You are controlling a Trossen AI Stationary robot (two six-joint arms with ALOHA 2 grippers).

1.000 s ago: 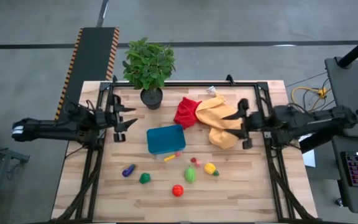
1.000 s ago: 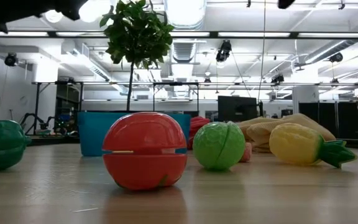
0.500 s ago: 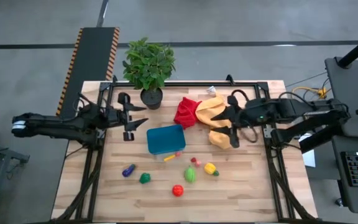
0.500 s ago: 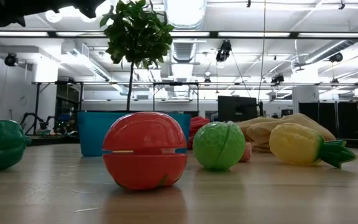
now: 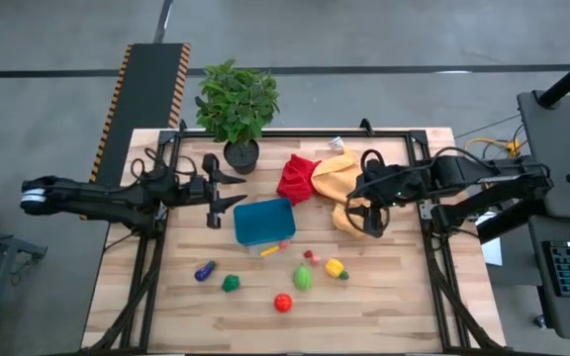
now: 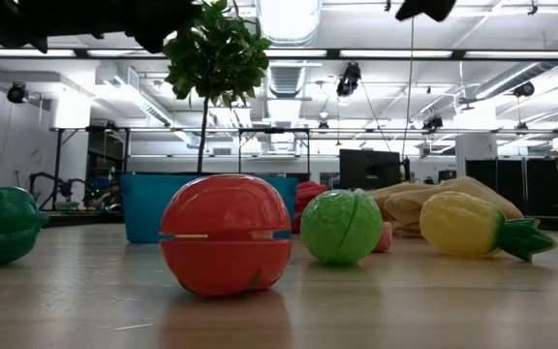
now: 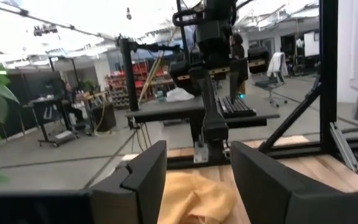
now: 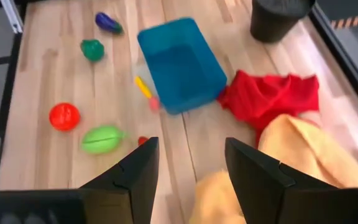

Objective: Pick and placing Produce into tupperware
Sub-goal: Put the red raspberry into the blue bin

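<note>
The teal-blue tupperware [image 5: 263, 220] stands mid-table and also shows in the right wrist view [image 8: 180, 63]. The toy produce lies on the table nearer its front edge: a purple eggplant [image 5: 204, 270], a green pepper [image 5: 230, 283], a red tomato [image 5: 283, 303], a green lime [image 5: 303, 278], a yellow fruit [image 5: 335, 267] and some small pieces [image 5: 283, 245]. My left gripper [image 5: 224, 190] is open and empty, just left of the tupperware. My right gripper [image 5: 359, 202] is open and empty, above the yellow cloth [image 5: 336, 178].
A red cloth [image 5: 298, 178] lies beside the yellow cloth at the back right. A potted plant [image 5: 237, 109] stands at the far edge. A black frame [image 5: 295, 133] runs round the table. In the low view the tomato [image 6: 225, 233] and the lime [image 6: 342, 227] stand nearest.
My left gripper has gone toward the table's right edge, toward the tupperware. My right gripper has stayed over the yellow cloth. The produce and the tupperware have stayed where they were.
</note>
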